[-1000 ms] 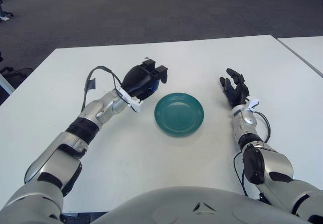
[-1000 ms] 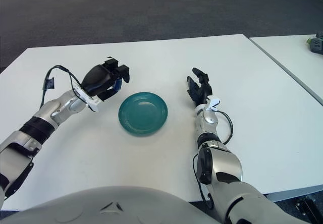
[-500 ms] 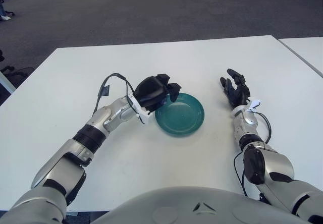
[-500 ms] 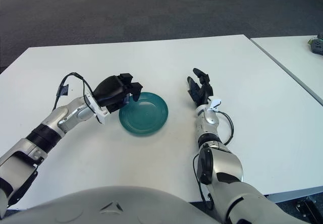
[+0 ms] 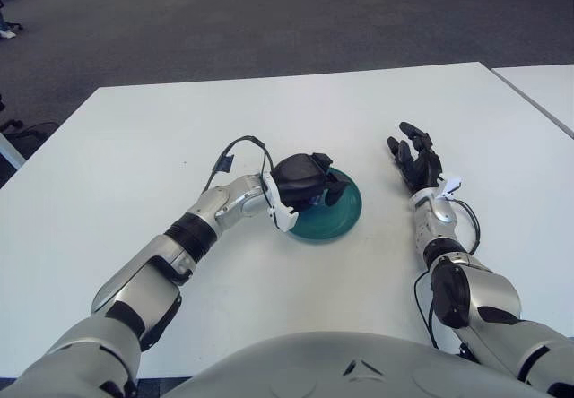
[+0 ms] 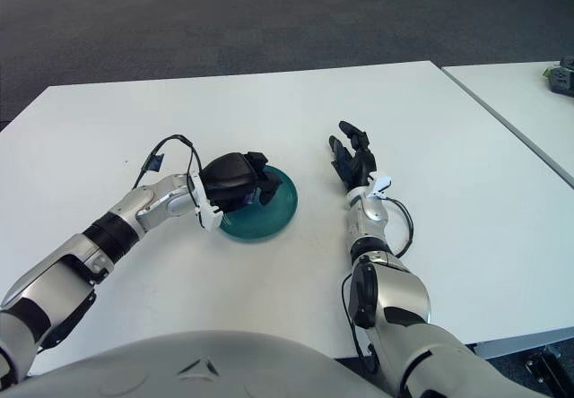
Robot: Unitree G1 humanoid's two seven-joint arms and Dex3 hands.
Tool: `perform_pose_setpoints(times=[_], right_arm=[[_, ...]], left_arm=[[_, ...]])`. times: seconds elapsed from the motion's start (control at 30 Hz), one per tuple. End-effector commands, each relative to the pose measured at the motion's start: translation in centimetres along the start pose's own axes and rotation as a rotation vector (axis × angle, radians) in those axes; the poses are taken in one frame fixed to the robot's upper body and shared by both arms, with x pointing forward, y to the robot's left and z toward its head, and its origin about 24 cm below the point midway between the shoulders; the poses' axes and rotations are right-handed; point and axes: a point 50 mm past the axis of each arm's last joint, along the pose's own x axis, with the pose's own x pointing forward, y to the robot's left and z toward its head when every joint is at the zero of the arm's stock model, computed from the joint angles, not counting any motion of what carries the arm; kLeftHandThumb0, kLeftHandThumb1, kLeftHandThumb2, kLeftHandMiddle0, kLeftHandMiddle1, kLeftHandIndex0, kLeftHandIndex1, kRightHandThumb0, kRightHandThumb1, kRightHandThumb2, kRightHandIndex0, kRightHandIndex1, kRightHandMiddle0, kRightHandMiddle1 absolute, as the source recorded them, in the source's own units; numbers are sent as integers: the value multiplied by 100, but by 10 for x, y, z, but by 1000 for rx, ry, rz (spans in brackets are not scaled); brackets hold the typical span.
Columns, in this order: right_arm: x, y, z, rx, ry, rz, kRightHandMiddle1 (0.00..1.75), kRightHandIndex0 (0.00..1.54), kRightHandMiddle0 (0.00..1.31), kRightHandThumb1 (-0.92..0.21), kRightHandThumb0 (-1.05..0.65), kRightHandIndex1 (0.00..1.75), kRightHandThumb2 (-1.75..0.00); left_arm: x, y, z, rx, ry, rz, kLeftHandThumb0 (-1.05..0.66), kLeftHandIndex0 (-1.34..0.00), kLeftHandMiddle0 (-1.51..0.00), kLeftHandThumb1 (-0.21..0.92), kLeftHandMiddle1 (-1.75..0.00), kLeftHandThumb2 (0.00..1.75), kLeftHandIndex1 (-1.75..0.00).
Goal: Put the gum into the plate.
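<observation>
A teal plate (image 5: 348, 211) lies in the middle of the white table (image 5: 134, 138). My left hand (image 5: 309, 183) hangs low over the plate's left half, fingers curled down. The gum is a small blue thing inside that grasp; the fingers hide almost all of it. My right hand (image 5: 414, 159) rests on the table to the right of the plate, fingers spread and empty; it also shows in the right eye view (image 6: 354, 158).
A second white table (image 5: 547, 89) stands to the right across a narrow gap. Dark carpet (image 5: 224, 21) lies beyond the table's far edge. A black cable (image 5: 238, 147) loops off my left wrist.
My left hand has moved to the right with the gum, from the table left of the plate to over the plate, and has come lower. The right hand has not moved.
</observation>
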Motion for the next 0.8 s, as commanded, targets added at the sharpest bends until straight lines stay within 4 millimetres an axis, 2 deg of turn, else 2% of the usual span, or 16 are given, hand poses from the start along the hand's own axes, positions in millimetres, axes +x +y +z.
perform_pose_setpoints(times=[0.0,0.27,0.6,0.7,0.77], right_arm=[[-28,1,-42,82,187,-40,83,40,0,-92,-45,1,-54],[-27,5,-45,112,208,-50,85,41,0,-92,-42,1,-55],[-27,9,-46,88,216,-61,86,42,0,-92,-42,1,-55],[-27,10,-47,81,218,-61,84,41,0,-92,-43,1,-55],[-27,11,-47,74,220,-61,83,40,0,-92,-44,0,-55]], left_arm=[[2,2,-5,50,2,-52,-1,-48,-49,34,-174,128,-172],[2,-6,-5,56,2,-151,-1,-45,-45,38,-175,123,-172],[2,1,-3,56,16,-199,-1,-45,-44,40,-175,122,-172],[1,2,-3,22,20,-198,-1,-43,-43,42,-175,120,-172],[-1,2,-4,-5,21,-194,-1,-38,-41,49,-174,109,-168]])
